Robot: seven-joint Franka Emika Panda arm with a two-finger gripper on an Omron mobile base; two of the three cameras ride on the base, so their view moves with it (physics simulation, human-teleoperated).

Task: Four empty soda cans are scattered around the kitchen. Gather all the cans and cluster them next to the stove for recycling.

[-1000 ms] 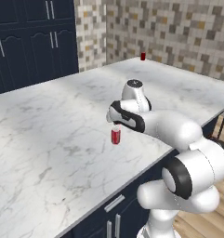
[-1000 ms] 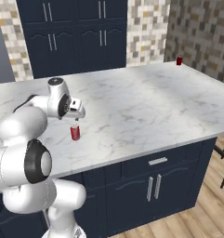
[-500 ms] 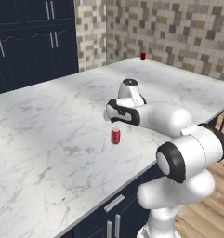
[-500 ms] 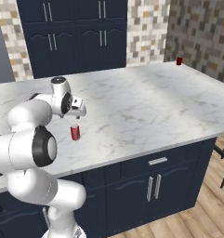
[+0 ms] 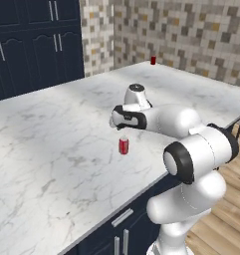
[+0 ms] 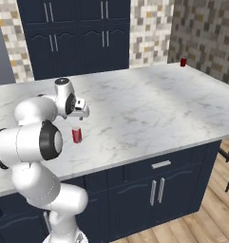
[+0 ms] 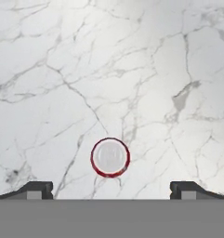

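Your end effector (image 5: pixel 117 127) hangs directly above the near red can (image 5: pixel 123 145), with its jaws spread wide and nothing between them. The can stands upright on the white marble tabletop (image 5: pixel 52 149), close to the front edge and well clear of anything else. In the hand view you look straight down on its silvery top (image 7: pixel 110 157), a circle with a red rim sitting midway between the two fingertips (image 7: pixel 36 190), slightly forward of the line joining them. So the can's long axis runs vertical, in line with the hand's approach, and the move this calls for, as far as you can judge, is a straight descent with a small shift forward before closing.

A second red can (image 5: pixel 153 60) stands far off at the back corner of the tabletop, near the mosaic tile wall (image 5: pixel 191 35).

No brand, label or writing can be read on either can; they are too small and plain in these views.
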